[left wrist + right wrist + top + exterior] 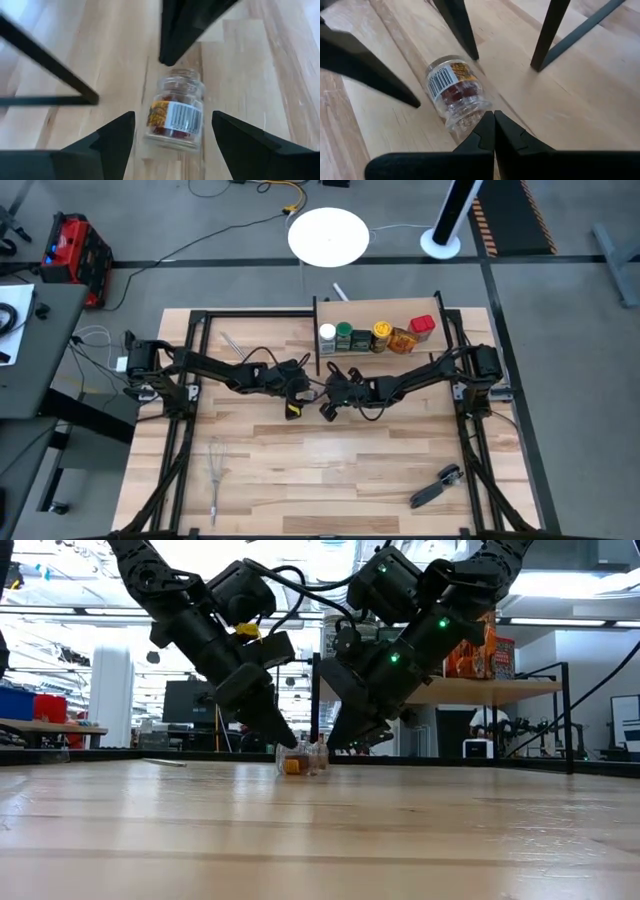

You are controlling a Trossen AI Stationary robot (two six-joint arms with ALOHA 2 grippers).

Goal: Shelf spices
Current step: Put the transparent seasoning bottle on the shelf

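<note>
A small clear glass jar (pixel 175 117) with red-brown spice and a barcode label lies on its side on the table, in front of the shelf (pixel 380 310). Several other spices (pixel 375 337) stand in a row on the shelf's pale board. My left gripper (pixel 173 116) is open, with one finger on either side of the lying jar and a gap to each. My right gripper (pixel 494 116) is shut and comes from the opposite side, its tips at the jar's neck. My right gripper has its shut fingertips (pixel 490 122) against the lying jar's neck end (pixel 470 116). They slant down from the table's right side. The jar lies flat on the table on its side. Nothing is pinched.
A thin black shelf post (pixel 547 35) stands just behind the jar. A wire whisk (pixel 216 470) lies near the front left, and a black-handled tool (pixel 437 485) near the front right. Bare wood lies between them toward the near edge.
</note>
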